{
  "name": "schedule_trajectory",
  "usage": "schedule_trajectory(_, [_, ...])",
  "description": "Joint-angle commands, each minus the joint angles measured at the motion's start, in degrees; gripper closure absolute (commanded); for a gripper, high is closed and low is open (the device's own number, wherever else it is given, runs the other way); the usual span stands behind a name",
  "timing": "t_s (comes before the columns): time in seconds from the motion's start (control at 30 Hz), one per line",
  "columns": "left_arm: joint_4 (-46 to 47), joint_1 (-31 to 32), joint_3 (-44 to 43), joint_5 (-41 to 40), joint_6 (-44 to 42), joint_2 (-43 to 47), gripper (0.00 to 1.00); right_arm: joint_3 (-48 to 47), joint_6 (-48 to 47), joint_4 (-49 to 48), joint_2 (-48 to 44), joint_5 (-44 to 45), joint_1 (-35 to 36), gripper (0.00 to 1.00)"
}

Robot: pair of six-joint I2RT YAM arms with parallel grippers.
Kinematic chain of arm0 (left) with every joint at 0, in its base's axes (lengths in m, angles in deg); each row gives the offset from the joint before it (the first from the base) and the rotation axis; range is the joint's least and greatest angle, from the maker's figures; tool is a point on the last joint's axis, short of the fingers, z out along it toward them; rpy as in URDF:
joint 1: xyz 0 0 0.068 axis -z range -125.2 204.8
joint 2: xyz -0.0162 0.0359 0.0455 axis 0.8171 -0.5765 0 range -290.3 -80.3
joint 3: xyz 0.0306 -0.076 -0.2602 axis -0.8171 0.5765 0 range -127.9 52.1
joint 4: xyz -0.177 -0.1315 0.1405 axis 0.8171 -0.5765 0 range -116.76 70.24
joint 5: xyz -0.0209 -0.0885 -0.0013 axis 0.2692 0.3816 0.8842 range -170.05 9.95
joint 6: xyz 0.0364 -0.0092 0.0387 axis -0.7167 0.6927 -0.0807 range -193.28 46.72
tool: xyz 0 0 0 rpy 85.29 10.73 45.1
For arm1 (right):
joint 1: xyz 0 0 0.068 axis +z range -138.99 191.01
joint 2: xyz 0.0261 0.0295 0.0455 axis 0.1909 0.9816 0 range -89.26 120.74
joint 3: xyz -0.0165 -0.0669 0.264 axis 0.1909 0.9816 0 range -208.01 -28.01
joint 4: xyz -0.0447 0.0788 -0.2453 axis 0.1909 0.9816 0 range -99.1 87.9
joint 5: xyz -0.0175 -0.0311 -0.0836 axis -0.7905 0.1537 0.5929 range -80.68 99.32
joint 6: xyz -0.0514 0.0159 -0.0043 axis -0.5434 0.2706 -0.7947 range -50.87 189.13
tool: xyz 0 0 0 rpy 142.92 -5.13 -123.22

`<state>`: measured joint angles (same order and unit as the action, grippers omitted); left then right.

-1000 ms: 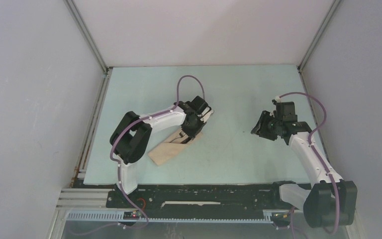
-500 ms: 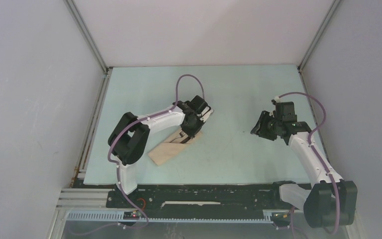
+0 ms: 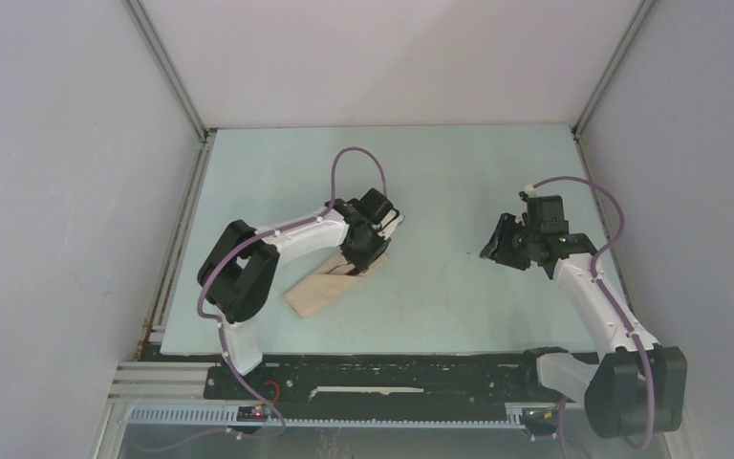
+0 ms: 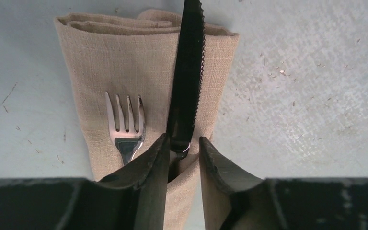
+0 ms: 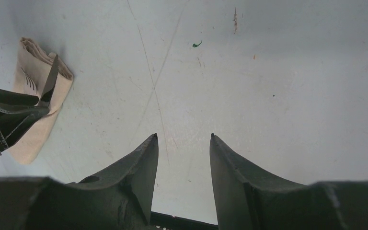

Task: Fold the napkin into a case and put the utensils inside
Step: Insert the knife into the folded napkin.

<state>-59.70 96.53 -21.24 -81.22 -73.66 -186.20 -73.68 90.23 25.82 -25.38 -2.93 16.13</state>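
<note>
From the overhead view I see the pale blue-green table [image 3: 459,172] filling the middle of the frame, with white panels [image 3: 57,191] around it. The left arm [image 3: 291,229] bends in from the lower left toward the centre. The right arm [image 3: 597,292] rises from the lower right and ends right of centre, well apart from the other.

The case [image 3: 312,295] — beige cloth folded into a narrow oblong — lies slantwise just left of centre. Its lower end is free and its upper end sits under the left arm's wrist. In the left wrist view it runs from the top of the frame to the bottom, its folded layers bunched at the top edge.

The knife [image 4: 188,72] is black, with its serrated edge turned to the right of the frame. It lies along the right half of the cloth, and its tip runs off the top of the frame. The fork [image 4: 124,122] rests on the cloth just to its left, tines pointing up the frame, its neck hidden behind a finger.

The left gripper [image 4: 183,139] straddles the knife's lower end with its jaws narrowly parted. A sliver of cloth shows between the blade and the right-hand finger, so I read it as not clamped. The right gripper [image 5: 183,136] hangs over bare table — jaws moderately apart, nothing between them.
</note>
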Motion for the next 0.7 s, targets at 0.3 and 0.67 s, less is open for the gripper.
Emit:
schedule_trajectory(0.3, [1.2,-0.7,-7.5,0.7,1.2,-4.2,0.63,0.1,-0.3,-0.7,-0.7,1.3,1.0,0.48])
schedule_trajectory(0.67, [1.4,-0.6,-8.2,2.4,1.3,-6.0,0.60,0.0,-0.4,-0.7,-0.5,1.3,1.0,0.48])
